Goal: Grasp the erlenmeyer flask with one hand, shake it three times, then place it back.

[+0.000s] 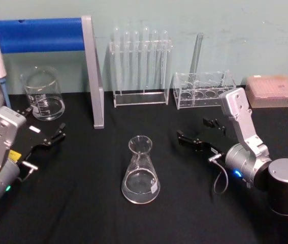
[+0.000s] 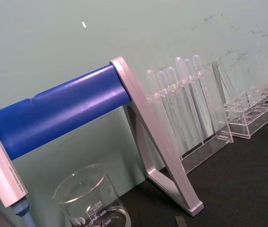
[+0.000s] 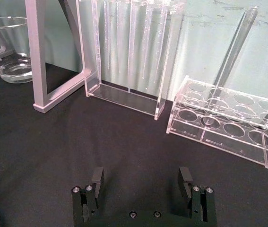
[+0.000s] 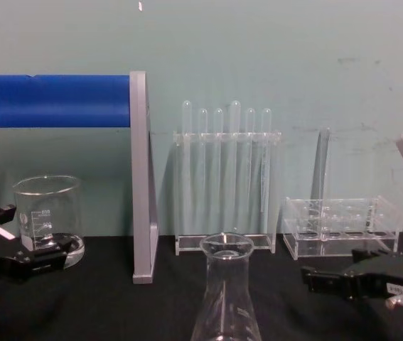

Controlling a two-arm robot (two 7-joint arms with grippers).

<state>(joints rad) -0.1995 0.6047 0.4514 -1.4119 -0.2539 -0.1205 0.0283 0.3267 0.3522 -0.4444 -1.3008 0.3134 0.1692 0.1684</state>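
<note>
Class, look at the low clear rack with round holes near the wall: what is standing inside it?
One thin glass tube leans in the low rack, slanting up against the wall. The other holes look empty. How the tube's foot sits is blurred by the clear walls.

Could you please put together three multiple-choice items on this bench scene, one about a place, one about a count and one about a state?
1. Where does the erlenmeyer flask stand?
A. on the black table between the two grippers
B. inside the tall rack
C. in the beaker

2. How many test tubes stand in the tall test tube rack?
A. two
B. six
C. ten

3. How is the right gripper?
A. shut on the flask
B. shut on a tube
C. open, holding nothing

Answers: 1 A, it stands alone between the left gripper and the right one. 2 B, six rounded tips show. 3 C, fingers apart over bare cloth.
</note>
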